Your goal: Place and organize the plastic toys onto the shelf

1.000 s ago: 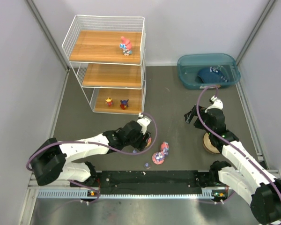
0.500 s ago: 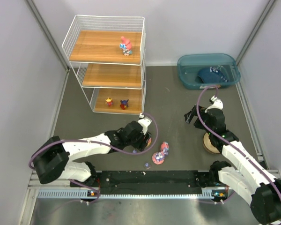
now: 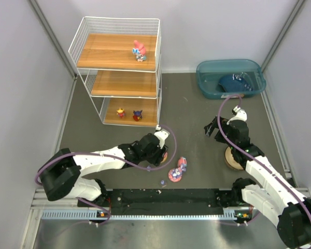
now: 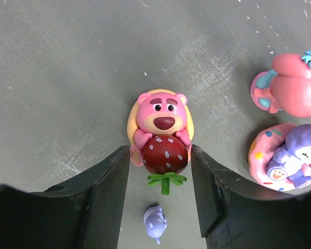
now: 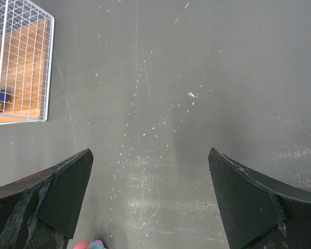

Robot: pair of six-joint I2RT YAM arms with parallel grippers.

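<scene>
The left gripper (image 4: 159, 153) straddles the bear (image 4: 160, 111), which lies between its narrowly parted jaws, seemingly lined up for a pinch, while the right gripper (image 5: 149, 151) hangs wide open, idle.

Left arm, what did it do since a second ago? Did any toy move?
The left arm swung its elbow a little inward, while the left gripper barely shifted; it sits open around the pink bear toy, not closed on it. Nothing was grabbed or dropped. The right gripper, the shelf and the other toys stayed put.
</scene>
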